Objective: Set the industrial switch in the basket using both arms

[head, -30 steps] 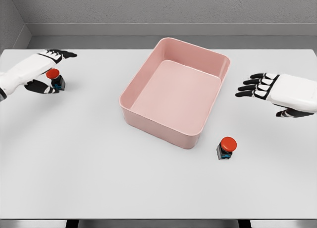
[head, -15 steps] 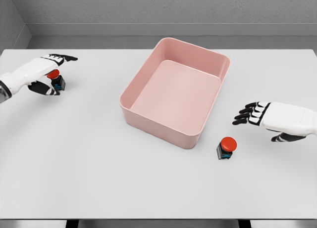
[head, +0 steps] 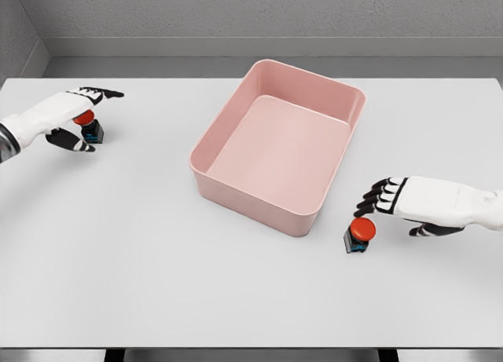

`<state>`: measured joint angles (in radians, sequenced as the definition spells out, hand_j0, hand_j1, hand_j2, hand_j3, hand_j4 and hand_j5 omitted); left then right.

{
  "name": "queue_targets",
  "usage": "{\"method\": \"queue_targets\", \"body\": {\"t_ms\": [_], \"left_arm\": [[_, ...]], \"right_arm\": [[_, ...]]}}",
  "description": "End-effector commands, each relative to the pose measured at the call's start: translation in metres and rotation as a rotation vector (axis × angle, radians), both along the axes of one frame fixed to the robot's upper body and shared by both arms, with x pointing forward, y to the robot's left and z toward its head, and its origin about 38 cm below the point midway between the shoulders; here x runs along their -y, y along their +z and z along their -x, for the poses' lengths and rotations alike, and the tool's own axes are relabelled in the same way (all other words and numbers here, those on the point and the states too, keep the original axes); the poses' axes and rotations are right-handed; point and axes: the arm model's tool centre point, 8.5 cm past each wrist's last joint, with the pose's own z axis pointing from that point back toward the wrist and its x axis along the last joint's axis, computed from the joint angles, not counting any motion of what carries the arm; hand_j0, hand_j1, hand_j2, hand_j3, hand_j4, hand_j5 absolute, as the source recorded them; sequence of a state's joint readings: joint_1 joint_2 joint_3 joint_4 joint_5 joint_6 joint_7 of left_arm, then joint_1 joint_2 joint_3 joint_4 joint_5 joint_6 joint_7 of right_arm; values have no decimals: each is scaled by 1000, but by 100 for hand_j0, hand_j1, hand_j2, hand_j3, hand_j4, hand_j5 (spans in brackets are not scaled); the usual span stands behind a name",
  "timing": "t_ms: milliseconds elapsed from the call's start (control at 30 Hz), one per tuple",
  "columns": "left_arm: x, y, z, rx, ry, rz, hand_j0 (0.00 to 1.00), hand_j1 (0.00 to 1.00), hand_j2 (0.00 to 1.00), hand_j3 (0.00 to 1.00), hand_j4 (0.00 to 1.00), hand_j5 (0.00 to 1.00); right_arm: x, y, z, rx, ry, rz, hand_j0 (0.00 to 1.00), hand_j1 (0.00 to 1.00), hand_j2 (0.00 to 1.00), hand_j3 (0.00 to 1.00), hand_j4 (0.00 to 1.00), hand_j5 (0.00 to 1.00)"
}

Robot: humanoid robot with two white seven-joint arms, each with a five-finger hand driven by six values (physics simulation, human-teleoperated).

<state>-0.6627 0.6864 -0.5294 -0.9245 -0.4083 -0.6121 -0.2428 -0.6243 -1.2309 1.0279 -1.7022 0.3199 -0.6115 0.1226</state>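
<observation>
Now the right hand [head: 397,201], fingers spread, is nearing the near-right red-capped black switch [head: 359,234]; the left hand [head: 69,120] is cupping the far-left red-capped switch [head: 89,126], grip unclear. Both should close squarely before lifting toward the pink plastic basket [head: 255,206].

Both white arms are cut off by the frame edges: left at the left edge past the wrist, right at the right edge near the forearm. The red-capped black switch at far left [head: 89,125] is partly hidden under the left white-and-black hand [head: 63,117]; much of the cap and most of the base are seen, but contact between fingers and switch cannot be confirmed. The near inner wall of the pink rectangular plastic basket [head: 259,206] is hidden behind its own rim. The teal detail on the base of the red-capped black switch at lower right [head: 359,235] is too small to be identified. The white table's [head: 157,283] legs are cropped at the bottom.
</observation>
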Motion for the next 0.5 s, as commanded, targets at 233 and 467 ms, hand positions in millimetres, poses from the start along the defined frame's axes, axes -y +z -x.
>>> {"method": "queue_targets", "body": {"t_ms": [233, 467], "left_arm": [[-10, -5, -2, -19, 36, 8, 100, 100, 100, 100, 100, 100], [-18, -6, -9, -30, 78, 19, 100, 100, 100, 100, 100, 100]], "right_arm": [[-9, 3, 2, 2, 20, -22, 92, 92, 92, 92, 92, 92], [-21, 1, 3, -3, 51, -32, 92, 92, 92, 92, 92, 92]]}}
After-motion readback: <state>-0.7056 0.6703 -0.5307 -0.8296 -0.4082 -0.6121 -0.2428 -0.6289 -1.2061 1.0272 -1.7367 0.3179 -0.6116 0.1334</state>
